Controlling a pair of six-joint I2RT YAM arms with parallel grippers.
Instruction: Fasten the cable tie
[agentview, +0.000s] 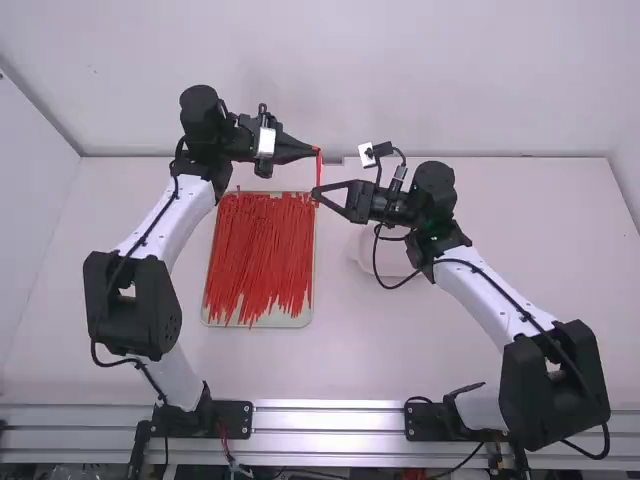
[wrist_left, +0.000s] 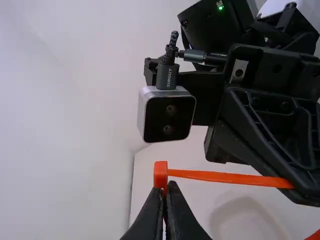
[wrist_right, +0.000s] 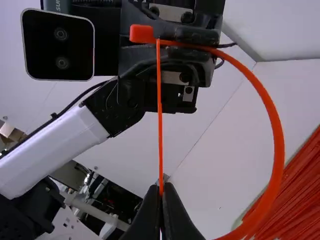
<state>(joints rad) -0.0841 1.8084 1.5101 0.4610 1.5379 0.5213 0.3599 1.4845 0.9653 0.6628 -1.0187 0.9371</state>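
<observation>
Cable tie (agentview: 318, 170): up in the air just past the far right corner of the tray (agentview: 290, 325), stretched between the two hands.
Left hand (agentview: 308, 152): fingers pressed together on the tie's head (wrist_right: 141, 33), beyond that far corner of the tray.
Right hand (agentview: 316, 193): pinching the strap near its tail, right over the tray's far edge.
Done so far: the strap is bent round into a loop (wrist_right: 272, 130), and the tail lies up against the head.
Left to do: by my reckoning, pushing the tail through and pulling it snug; the loop is wide.
Hard to make out: whether the tail tip has entered the head's slot, since the left hand crowds that spot. The loop's lower end is cut off in the right wrist view.
Spare ties (agentview: 260, 260): a heap on the tray, which sits on the desk (agentview: 530, 210).
</observation>
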